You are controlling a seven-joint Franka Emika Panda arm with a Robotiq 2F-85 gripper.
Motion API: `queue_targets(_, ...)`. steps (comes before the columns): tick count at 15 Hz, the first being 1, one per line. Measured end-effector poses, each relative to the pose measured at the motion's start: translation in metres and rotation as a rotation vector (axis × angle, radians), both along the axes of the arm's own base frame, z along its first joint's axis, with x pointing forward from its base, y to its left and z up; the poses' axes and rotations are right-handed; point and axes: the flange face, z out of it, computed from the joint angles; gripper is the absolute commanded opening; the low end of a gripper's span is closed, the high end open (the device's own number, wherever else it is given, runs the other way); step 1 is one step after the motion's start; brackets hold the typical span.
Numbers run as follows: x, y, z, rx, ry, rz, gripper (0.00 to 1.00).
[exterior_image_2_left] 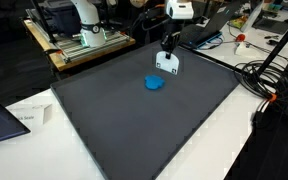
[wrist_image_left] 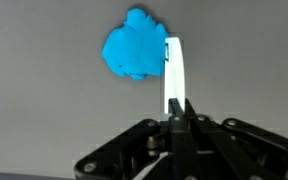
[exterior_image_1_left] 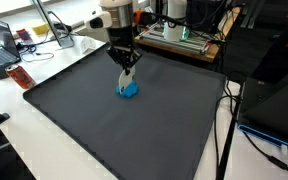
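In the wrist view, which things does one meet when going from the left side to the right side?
Blue crumpled lump → narrow white object, gripped by the end effector that enters from the bottom of the picture.

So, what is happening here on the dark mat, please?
The robot's gripper is over a dark gray mat and appears closed on a thin white object, which sticks out past the fingertips. Right beside it, a crumpled blue lump lies on the mat. Whether the white object touches the lump cannot be told.
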Motion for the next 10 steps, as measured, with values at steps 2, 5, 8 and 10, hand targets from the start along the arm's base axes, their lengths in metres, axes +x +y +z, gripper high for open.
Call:
queue_targets(2,-0.004,0.018,0.000,-0.055,0.022,-0.011,0.01)
queue_targets(5,-0.009,0.039,0.001,-0.140,0.062,-0.032,0.01)
queue_targets(8,-0.007,0.052,-0.002,-0.240,0.079,-0.051,0.01)
queue_targets(10,-0.003,0.056,-0.009,-0.309,0.087,-0.061,0.01)
